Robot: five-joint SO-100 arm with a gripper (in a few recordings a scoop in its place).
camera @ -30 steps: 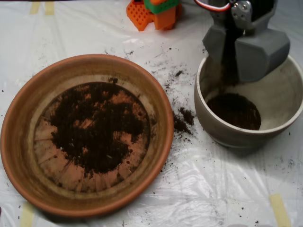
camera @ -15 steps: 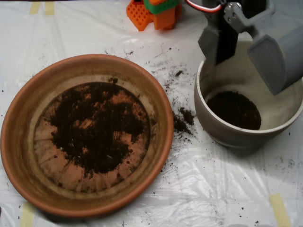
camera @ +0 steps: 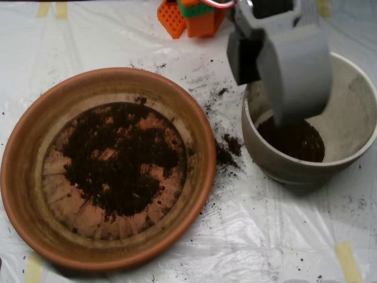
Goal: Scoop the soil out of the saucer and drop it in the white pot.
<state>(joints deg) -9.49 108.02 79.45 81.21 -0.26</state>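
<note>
The terracotta saucer (camera: 26, 177) lies at the left, and dark soil (camera: 118, 159) covers most of its ridged base. At the right stands the white pot (camera: 353, 112) with a patch of soil (camera: 297, 141) on its bottom. My grey scoop (camera: 265, 100) hangs above the pot's left rim. It is open: the smaller dark shell is on the left and the larger pale shell reaches lower over the pot's inside. I see no soil in the scoop. The scoop hides part of the pot's left wall.
Spilled soil clumps (camera: 227, 150) and scattered crumbs lie on the white plastic sheet between saucer and pot. An orange and green block piece (camera: 191, 15) sits at the top edge. Yellow tape strips (camera: 347, 259) mark the sheet's corners.
The scoop has swung left from over the pot's right side to its left rim. Its shells, closer together earlier, now stand spread wide. The soil in the pot and saucer looks unchanged.
</note>
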